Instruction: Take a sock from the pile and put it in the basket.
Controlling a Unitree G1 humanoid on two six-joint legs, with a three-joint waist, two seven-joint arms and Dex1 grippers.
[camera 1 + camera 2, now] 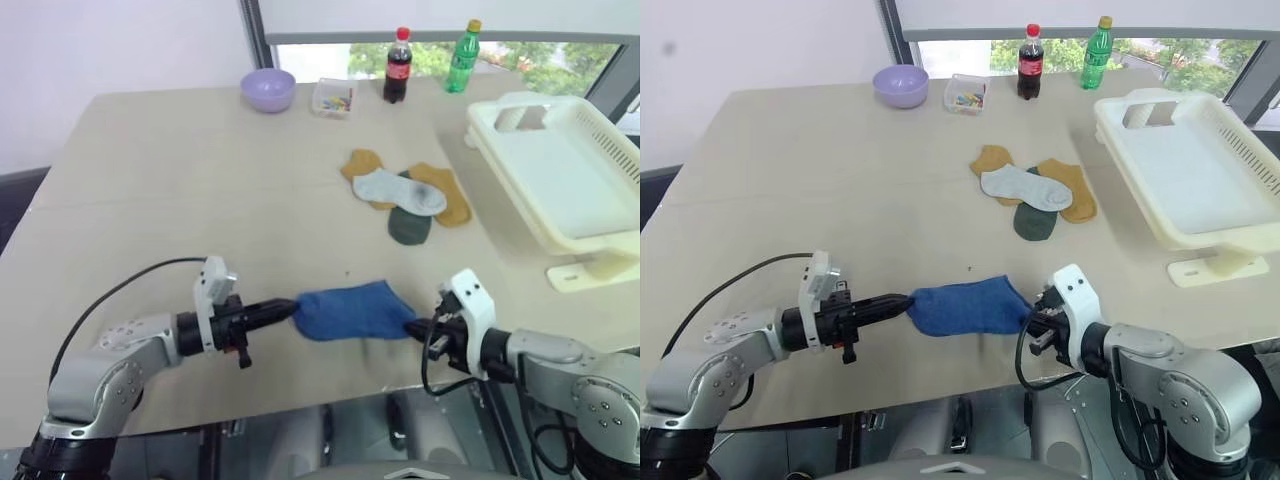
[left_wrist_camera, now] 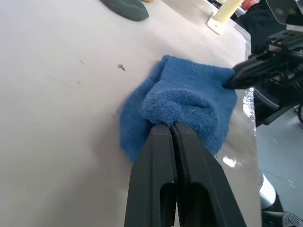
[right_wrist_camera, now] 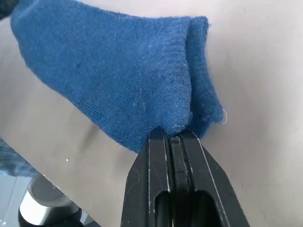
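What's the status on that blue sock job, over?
Left gripper and right gripper shut on royal-blue fabric sock, one each end. Cream slotted plastic basket empty. Path looks clear.

no lettering, number or sign can be read anywhere here. the dark cola-coloured plastic bottle with a red cap and red label band [image 1: 398, 66] shows only that red band, its print too small to make out. the green plastic bottle with a yellow cap [image 1: 462, 57] carries a label that is likewise illegible.
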